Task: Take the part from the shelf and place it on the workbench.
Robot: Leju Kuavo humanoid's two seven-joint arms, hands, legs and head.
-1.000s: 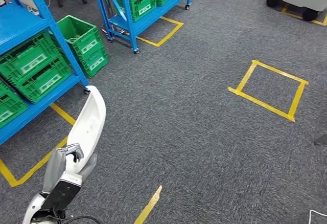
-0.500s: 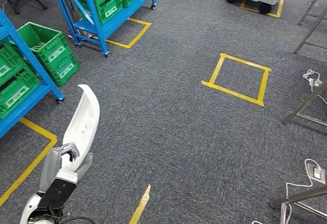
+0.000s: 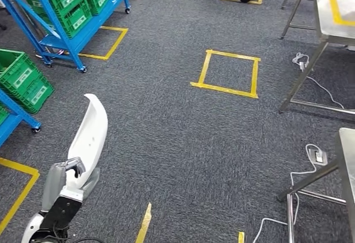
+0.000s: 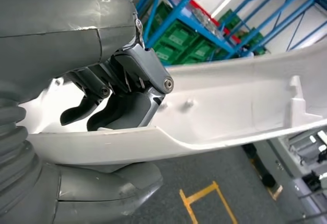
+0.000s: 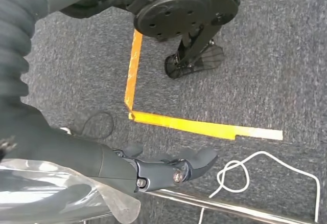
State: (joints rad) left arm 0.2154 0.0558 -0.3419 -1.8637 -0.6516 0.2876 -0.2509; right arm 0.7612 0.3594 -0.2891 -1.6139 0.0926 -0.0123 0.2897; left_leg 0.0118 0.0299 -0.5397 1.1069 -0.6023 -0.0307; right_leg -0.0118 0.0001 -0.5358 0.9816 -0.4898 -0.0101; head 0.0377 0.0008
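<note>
A long curved white plastic part (image 3: 89, 137) stands up from my left hand (image 3: 67, 179) at the lower left of the head view. In the left wrist view the thumb and dark fingers (image 4: 115, 96) grip the part (image 4: 231, 106) at its lower end. A steel workbench (image 3: 335, 10) stands at the far right, and the corner of another one (image 3: 347, 160) is at the near right. My right hand (image 5: 154, 168) hangs above the carpet with its fingers stretched out, holding nothing.
Blue shelves with green crates (image 3: 62, 4) stand at the far left, and a green crate (image 3: 23, 79) sits on the floor. A yellow tape square (image 3: 228, 74) marks the grey carpet. White cables (image 3: 309, 82) and a power strip (image 3: 319, 156) lie by the bench legs.
The whole view has swung to the right: the shelves slid off to the left and the steel benches came in on the right. My left hand still holds the white part the same way.
</note>
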